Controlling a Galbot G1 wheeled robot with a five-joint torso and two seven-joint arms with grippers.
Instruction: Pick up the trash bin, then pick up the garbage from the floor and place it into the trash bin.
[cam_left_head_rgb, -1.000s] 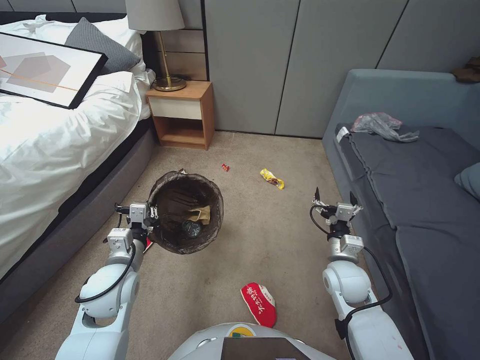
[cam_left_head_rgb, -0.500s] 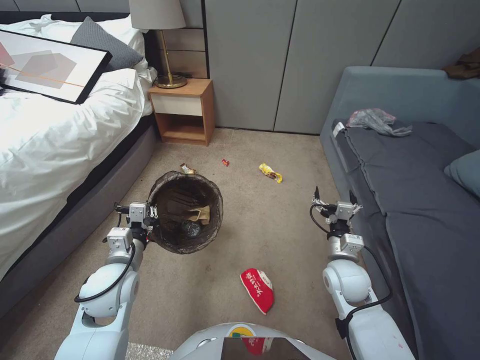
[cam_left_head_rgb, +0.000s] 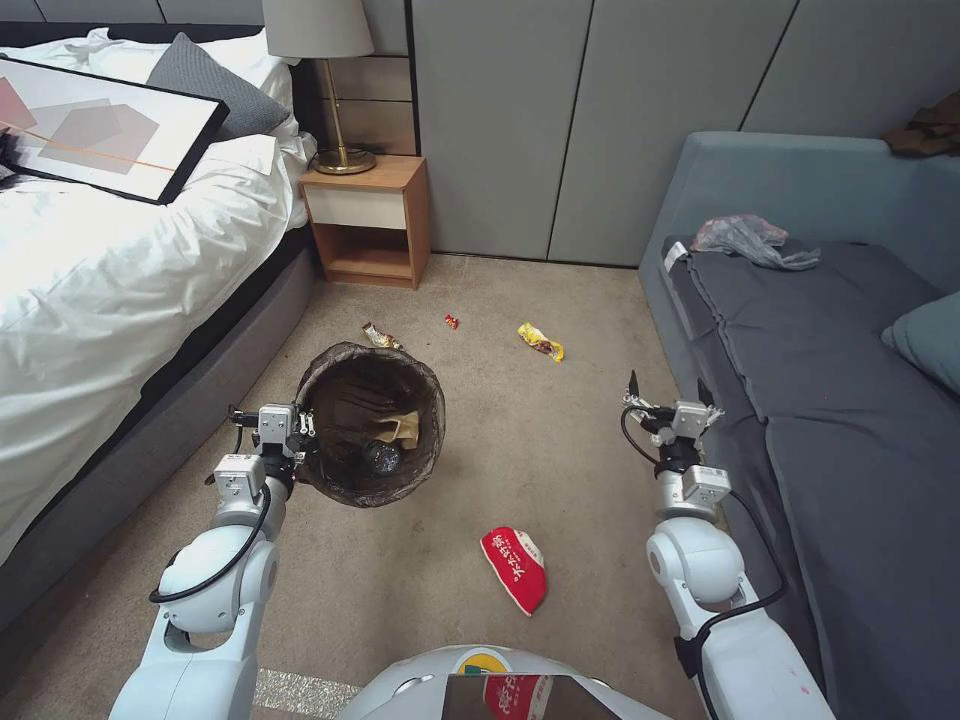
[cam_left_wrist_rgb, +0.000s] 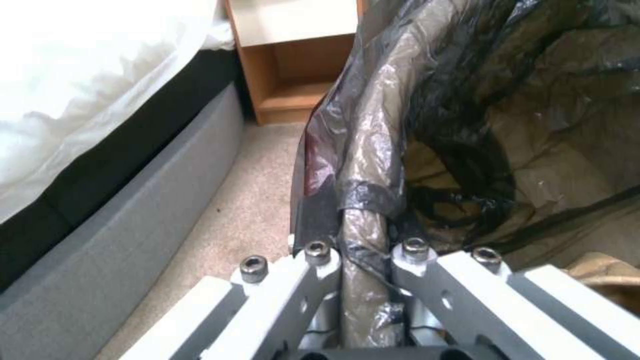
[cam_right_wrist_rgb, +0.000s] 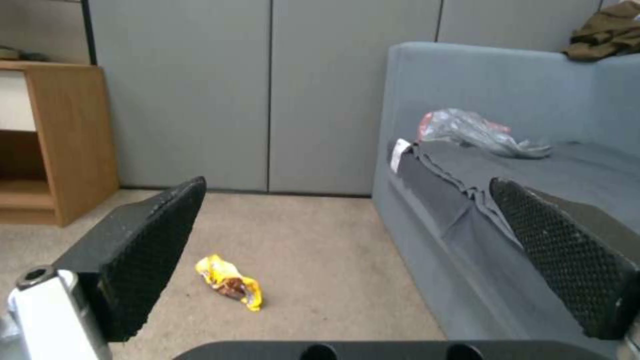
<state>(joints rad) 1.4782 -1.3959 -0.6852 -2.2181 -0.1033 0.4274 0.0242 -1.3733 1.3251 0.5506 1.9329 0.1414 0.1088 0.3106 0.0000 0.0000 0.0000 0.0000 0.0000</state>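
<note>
Left end effector (cam_left_head_rgb: 300, 432) clamped on trash bin (cam_left_head_rgb: 370, 425); right end effector (cam_left_head_rgb: 668, 396) wide – base backed away, red-and-white packet (cam_left_head_rgb: 515, 567) farther from base.

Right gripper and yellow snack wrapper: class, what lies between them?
Only bare carpet. In the right wrist view the open right gripper looks straight across to the yellow snack wrapper; the head view agrees.

You see the small round bin (cam_left_head_rgb: 371, 425) with its dark brown see-through liner held upright above the carpet, crumpled brown paper (cam_left_head_rgb: 404, 428) inside. A red-and-white packet (cam_left_head_rgb: 515, 568) lies just before you; a yellow wrapper (cam_left_head_rgb: 541, 342), a tiny red scrap (cam_left_head_rgb: 451, 321) and a shiny wrapper (cam_left_head_rgb: 381, 336) lie beyond.
</note>
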